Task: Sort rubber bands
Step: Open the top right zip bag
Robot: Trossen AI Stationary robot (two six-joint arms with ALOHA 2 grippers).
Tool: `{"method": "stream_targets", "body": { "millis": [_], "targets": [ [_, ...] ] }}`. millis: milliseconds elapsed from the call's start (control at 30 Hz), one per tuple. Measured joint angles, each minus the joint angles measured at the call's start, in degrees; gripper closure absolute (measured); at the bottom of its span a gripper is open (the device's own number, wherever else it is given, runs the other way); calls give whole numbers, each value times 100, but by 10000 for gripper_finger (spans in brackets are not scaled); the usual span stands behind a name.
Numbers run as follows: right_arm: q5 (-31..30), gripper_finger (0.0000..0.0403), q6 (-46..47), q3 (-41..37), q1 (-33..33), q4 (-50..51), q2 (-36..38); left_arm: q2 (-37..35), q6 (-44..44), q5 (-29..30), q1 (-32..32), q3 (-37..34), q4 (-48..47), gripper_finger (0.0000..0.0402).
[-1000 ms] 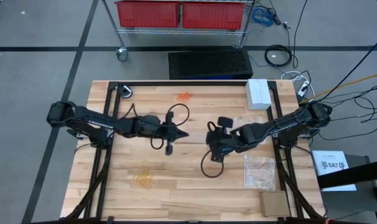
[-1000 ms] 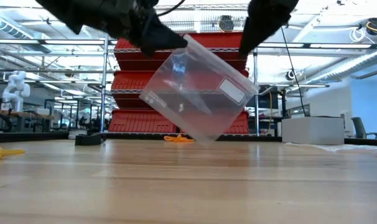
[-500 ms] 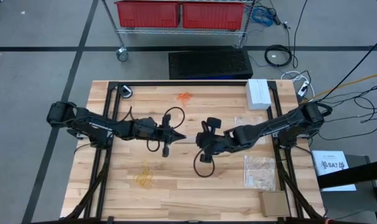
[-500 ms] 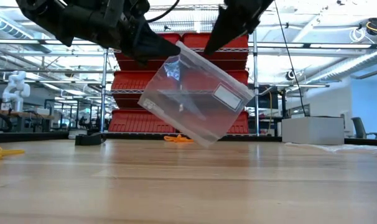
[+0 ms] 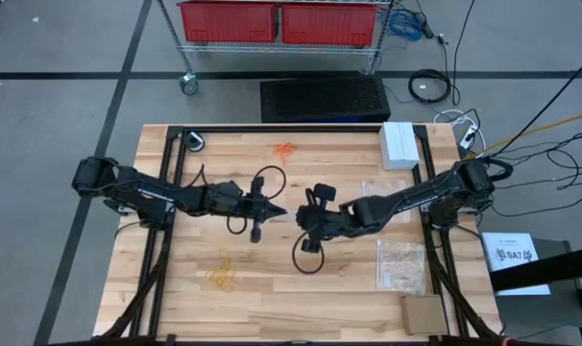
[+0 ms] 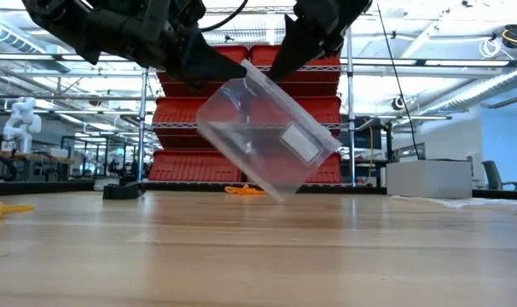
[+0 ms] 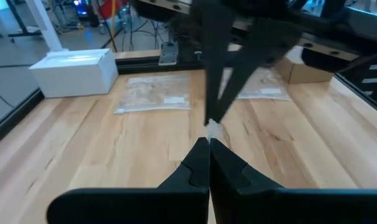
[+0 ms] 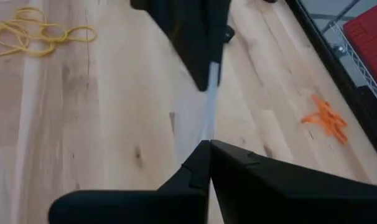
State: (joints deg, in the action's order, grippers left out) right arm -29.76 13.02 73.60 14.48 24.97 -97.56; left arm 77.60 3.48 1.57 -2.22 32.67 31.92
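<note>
A clear plastic bag (image 6: 258,141) with a white label hangs above the table's middle, between my two grippers. My left gripper (image 5: 282,211) reaches in from the table's left and is shut on the bag's top edge. My right gripper (image 5: 300,214) reaches in from the right, almost tip to tip with it, and is shut on the same edge. Orange rubber bands (image 5: 284,149) lie near the far edge. Pale yellow rubber bands (image 5: 221,276) lie at the near left. Black rubber bands do not show. My left gripper pinches the bag's top edge (image 7: 213,132) between its two fingers, slanting down from the table's left. The bag hangs tilted below, clear of the table. My right gripper pinches the same top edge (image 8: 208,121) beside the left one, slanting down from the table's right.
A white box (image 5: 399,144) stands at the far right. Two more clear bags (image 5: 401,264) (image 5: 382,190) and a cardboard box (image 5: 424,312) lie along the right side. A small black thing (image 5: 193,141) sits at the far left corner. Black cable loops hang at both wrists.
My right gripper has moved toward the table's left, up to my left gripper, and has taken hold of the bag's top edge. The bag has stayed lifted and swung a little, its label now farther left.
</note>
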Motion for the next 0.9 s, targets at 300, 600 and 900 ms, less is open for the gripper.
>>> {"method": "stream_targets", "body": {
  "millis": [300,600,900],
  "targets": [
    [-44,403,366,1,181,-71,-110,2,-128,209,0,0,24,401],
    [-359,403,202,0,121,126,-11,2,-170,209,-43,0,-162,402],
    [-432,403,261,2,136,320,-11,4,-215,216,-43,0,-93,402]
  ]
}}
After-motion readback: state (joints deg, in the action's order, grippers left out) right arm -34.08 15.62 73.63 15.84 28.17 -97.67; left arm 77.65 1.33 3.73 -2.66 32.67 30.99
